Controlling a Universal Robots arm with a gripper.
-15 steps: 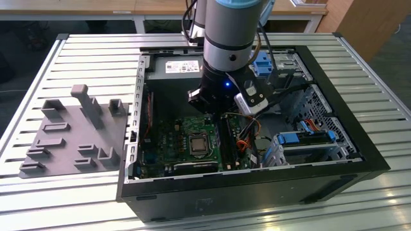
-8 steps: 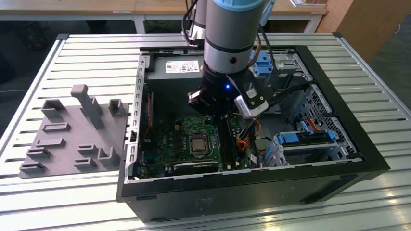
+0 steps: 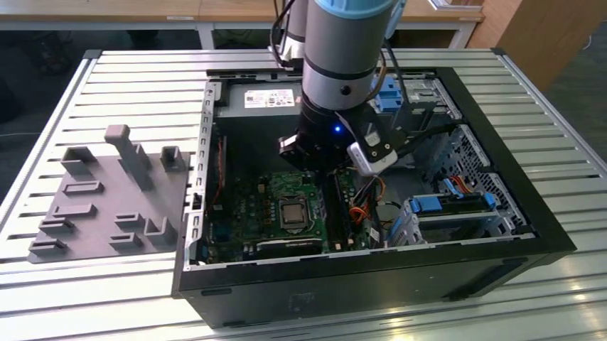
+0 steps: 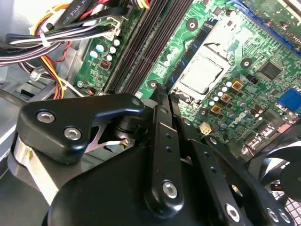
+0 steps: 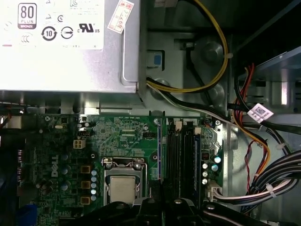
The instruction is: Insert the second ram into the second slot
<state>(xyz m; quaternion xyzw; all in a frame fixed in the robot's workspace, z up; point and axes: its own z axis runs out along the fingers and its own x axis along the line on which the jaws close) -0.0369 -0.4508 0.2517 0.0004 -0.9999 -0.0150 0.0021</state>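
Presumably light, stiff and fragile, the thin blue ram stick wants pinching along its top edge; the black gripper [image 4: 164, 92], pressed together, hovers near the long dark slots [image 5: 181, 160].

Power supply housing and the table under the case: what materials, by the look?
Power supply housing: bare grey sheet metal with a dull sheen, likely steel. Table: ribbed silvery slats that catch glare, probably extruded aluminium, though the look leaves it open.
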